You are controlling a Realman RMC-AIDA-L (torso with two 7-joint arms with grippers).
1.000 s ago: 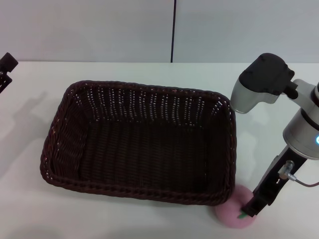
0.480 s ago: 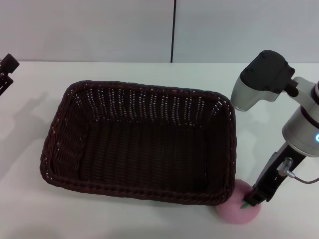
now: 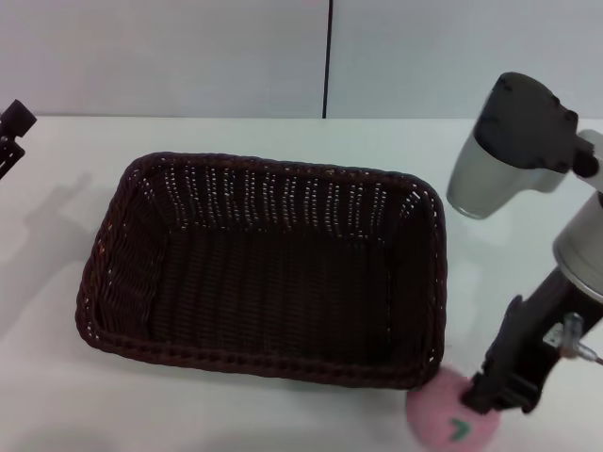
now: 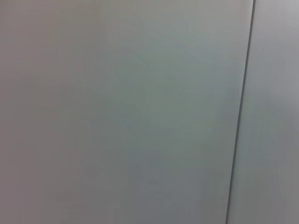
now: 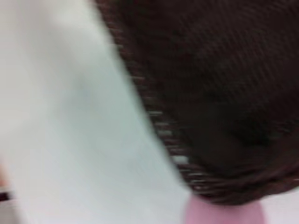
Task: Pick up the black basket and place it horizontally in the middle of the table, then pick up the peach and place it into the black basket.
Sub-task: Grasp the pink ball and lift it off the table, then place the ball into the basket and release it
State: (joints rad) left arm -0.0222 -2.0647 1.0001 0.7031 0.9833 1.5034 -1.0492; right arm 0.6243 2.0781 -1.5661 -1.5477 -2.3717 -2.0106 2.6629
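Basket: the black basket (image 3: 259, 273) sits lengthwise across the middle of the table (image 3: 57, 395), open side up and empty, so I judge the first half done.
Peach: the peach (image 3: 450, 426) is at the basket's near right corner, touching or just beside the rim; whether it rests on the table or hangs lifted, I cannot tell.
Right claw: my right claw (image 3: 499, 395) is at the peach's right side, touching it. It has closed on the fruit.
Left claw: my left claw (image 3: 11, 132) is parked at the far left edge, well apart from the work.
Step in hand: taking the peach into the basket.
Doing it well: hold the peach across its middle, lift clear of the braided rim before moving sideways, then lower it over the basket floor.
Risk: a round fruit can roll off or catch the rim.
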